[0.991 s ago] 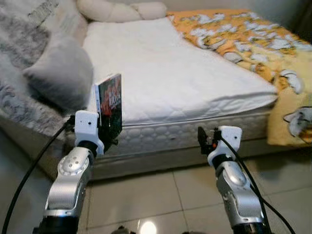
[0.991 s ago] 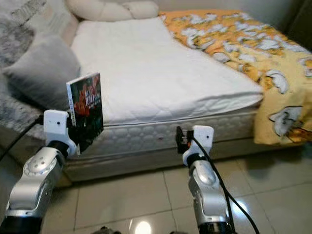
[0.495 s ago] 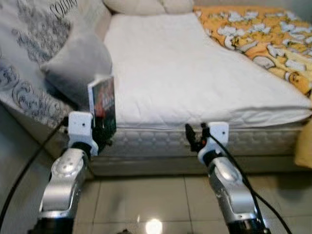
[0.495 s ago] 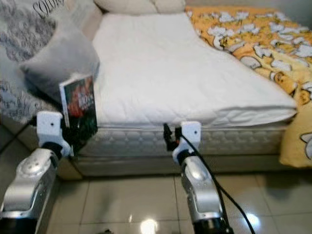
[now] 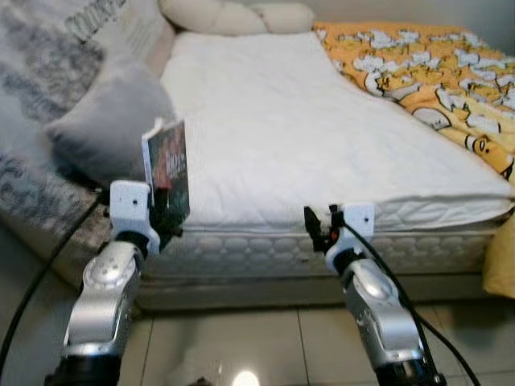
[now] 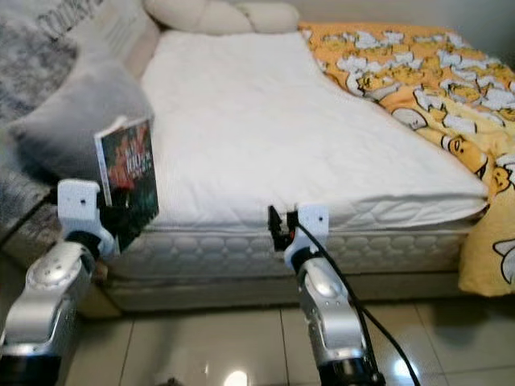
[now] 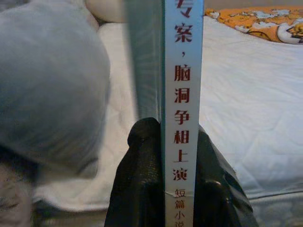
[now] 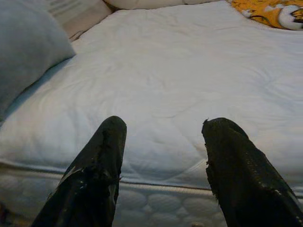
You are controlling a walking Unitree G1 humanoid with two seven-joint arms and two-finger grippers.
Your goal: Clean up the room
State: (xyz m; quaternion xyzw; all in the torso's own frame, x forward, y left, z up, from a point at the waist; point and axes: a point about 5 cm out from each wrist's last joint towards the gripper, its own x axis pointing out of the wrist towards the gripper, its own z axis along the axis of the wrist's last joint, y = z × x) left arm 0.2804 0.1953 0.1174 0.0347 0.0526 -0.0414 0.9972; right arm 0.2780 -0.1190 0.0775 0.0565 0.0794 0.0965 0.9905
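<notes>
My left gripper point(image 5: 165, 217) is shut on a book point(image 5: 166, 171) with a dark red-and-green cover, held upright in front of the bed's left front corner. In the left wrist view the book's pale spine point(image 7: 182, 94) with red characters stands between the two black fingers point(image 7: 142, 184). My right gripper point(image 5: 315, 229) is open and holds nothing, raised before the mattress edge. Its black fingers point(image 8: 97, 165) spread apart over the white mattress point(image 8: 189, 75) in the right wrist view.
A bed with a bare white mattress point(image 5: 322, 121) lies ahead. An orange patterned blanket point(image 5: 434, 72) covers its right side. A grey pillow point(image 5: 105, 121) and a patterned cover point(image 5: 40, 64) lean at the left. Cream pillows point(image 5: 233, 16) sit at the head. Glossy tiled floor point(image 5: 257, 346) lies below.
The camera view has shifted and lifted slightly, so the bed sits differently in frame. Both arms have moved, the book still upright in the left gripper.
</notes>
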